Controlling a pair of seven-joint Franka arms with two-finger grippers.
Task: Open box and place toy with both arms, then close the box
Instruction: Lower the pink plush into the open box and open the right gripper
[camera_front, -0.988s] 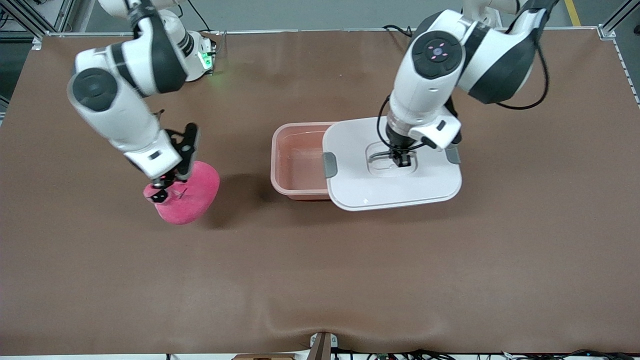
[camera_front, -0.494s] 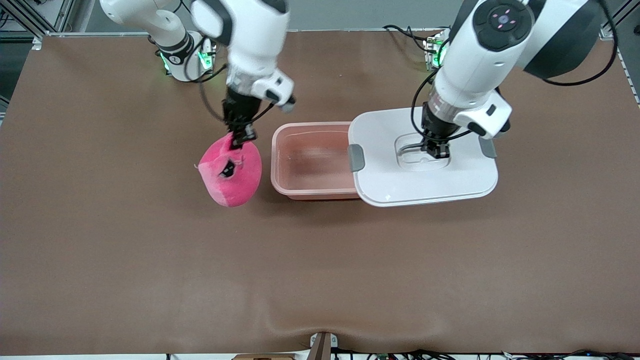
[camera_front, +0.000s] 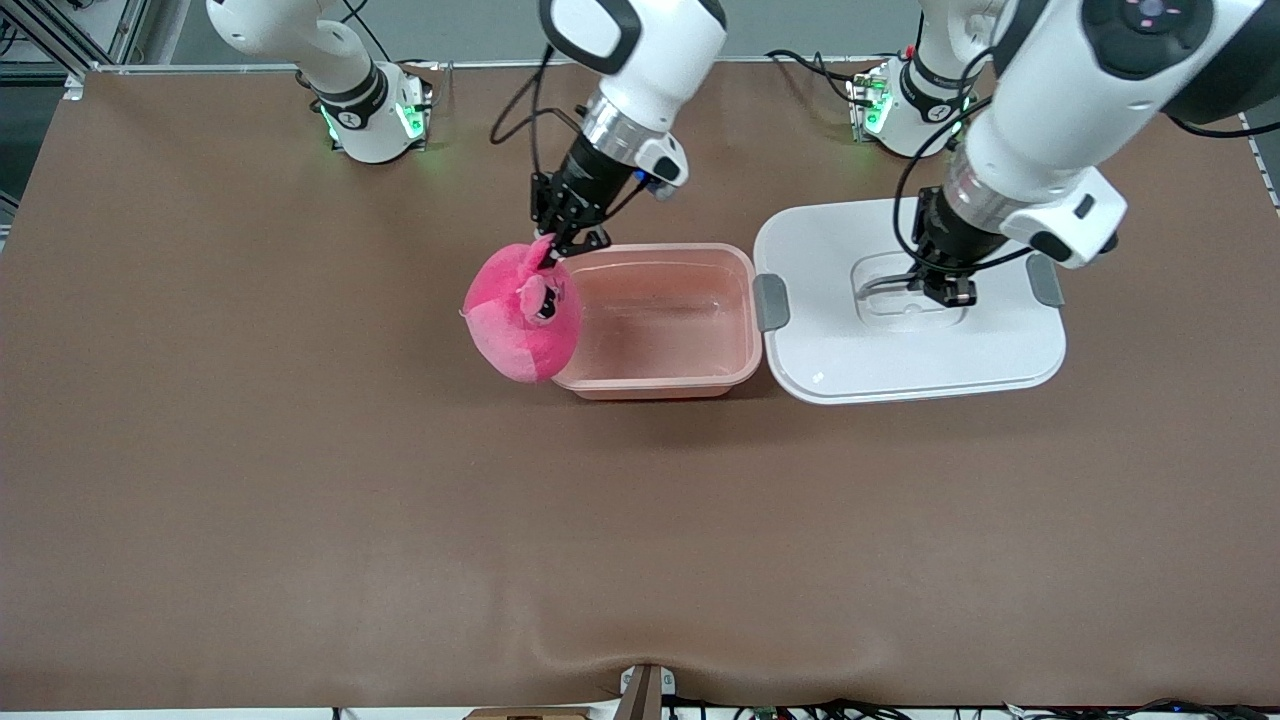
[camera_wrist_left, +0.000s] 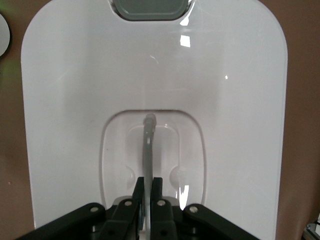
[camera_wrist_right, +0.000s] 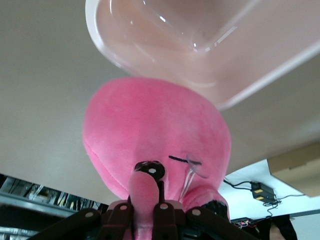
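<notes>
The pale pink box (camera_front: 735, 310) stands open and empty in the middle of the table. Its white lid (camera_front: 840, 350) with grey clips hangs beside it toward the left arm's end. My left gripper (camera_front: 945, 293) is shut on the lid's thin centre handle (camera_wrist_left: 148, 150) and holds the lid (camera_wrist_left: 235, 125). My right gripper (camera_front: 563, 243) is shut on a tuft of the hot-pink toy (camera_front: 523, 312). The toy hangs over the box's rim at the right arm's end. In the right wrist view the toy (camera_wrist_right: 150, 130) fills the middle with the box (camera_wrist_right: 210, 55) past it.
The brown table mat (camera_front: 400, 520) stretches wide on the side nearer the front camera. Both arm bases (camera_front: 370, 110) stand along the table's edge farthest from the front camera.
My right gripper has carried the toy from the right arm's end to the box's rim. My left gripper has drawn the lid off the box toward the left arm's end, uncovering the box fully.
</notes>
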